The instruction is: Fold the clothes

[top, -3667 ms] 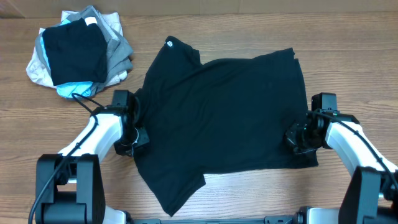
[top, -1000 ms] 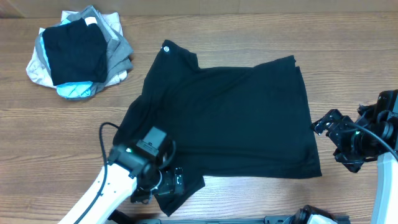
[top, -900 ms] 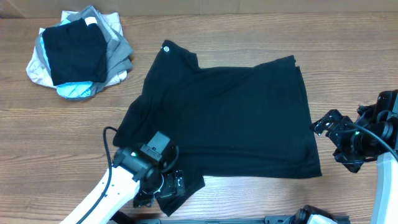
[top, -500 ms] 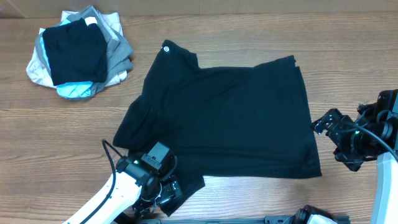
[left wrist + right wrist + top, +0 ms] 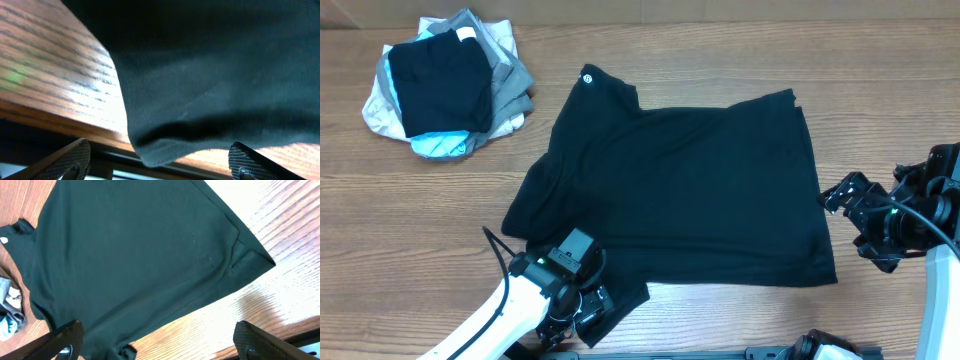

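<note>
The clothes, a black shirt (image 5: 690, 185), lie spread flat across the middle of the table, with a small round white logo (image 5: 588, 78) at the far-left sleeve's end. My left gripper (image 5: 592, 306) is low at the shirt's near-left sleeve. In the left wrist view the sleeve tip (image 5: 155, 152) hangs between the wide-apart fingers (image 5: 70, 159) at the table's front edge; that left gripper (image 5: 160, 164) is open. Just right of the shirt's right hem, my right gripper (image 5: 847, 224) stands open. Its wrist view shows the shirt (image 5: 130, 255) ahead and bare wood between the right gripper's (image 5: 162, 345) fingers.
A stacked pile of black, grey, beige and light-blue garments (image 5: 445, 85) sits at the far left corner, and its edge (image 5: 10, 311) also shows in the right wrist view. The table's front edge (image 5: 60, 125) runs right beside the left gripper.
My left arm has slid back along the sleeve toward the table's front edge. Its jaws have opened wide. The right arm has risen and its jaws have opened.
</note>
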`<state>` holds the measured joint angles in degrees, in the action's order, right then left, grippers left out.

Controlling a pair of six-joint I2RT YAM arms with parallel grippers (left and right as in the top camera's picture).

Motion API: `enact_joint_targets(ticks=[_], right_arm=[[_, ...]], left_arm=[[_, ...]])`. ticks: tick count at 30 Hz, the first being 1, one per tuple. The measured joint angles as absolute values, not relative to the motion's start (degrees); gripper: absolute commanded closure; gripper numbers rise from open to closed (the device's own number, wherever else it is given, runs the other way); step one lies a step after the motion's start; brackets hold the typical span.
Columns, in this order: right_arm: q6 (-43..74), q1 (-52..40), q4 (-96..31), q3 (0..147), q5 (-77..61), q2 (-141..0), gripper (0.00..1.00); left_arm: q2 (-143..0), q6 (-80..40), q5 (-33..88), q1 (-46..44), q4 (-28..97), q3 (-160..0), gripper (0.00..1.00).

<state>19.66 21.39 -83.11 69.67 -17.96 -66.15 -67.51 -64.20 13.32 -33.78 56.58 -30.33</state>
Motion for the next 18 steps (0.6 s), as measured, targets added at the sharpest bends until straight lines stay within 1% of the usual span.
enact_joint_targets(ticks=[11,14,15,16,18], right_arm=[[18.4,21.4,-83.2,69.7,-18.3,-66.2,0.0],[18.3,21.4,-83.1,69.7,-18.3,-66.2,0.0],[18.3,21.4,-83.1,69.7,-18.3,-66.2,0.02],[18.3,21.4,-83.1,69.7,-18.5,-66.2,0.03],[18.7,21.4,-83.1,69.6,-18.7,-66.2,0.04]], left_arm=[[-77.3,-64.6,13.0,-33.8,52.2,-30.4,0.13],[-77.5,-64.6,13.3,-33.8,51.7,-30.5,0.19],[-77.6,-64.6,13.3,-33.8,51.5,-30.5,0.23],[-77.6,-64.6,13.5,-33.8,51.2,-30.5,0.31],[-77.8,-64.6,14.0,-33.8,50.5,-30.5,0.52]])
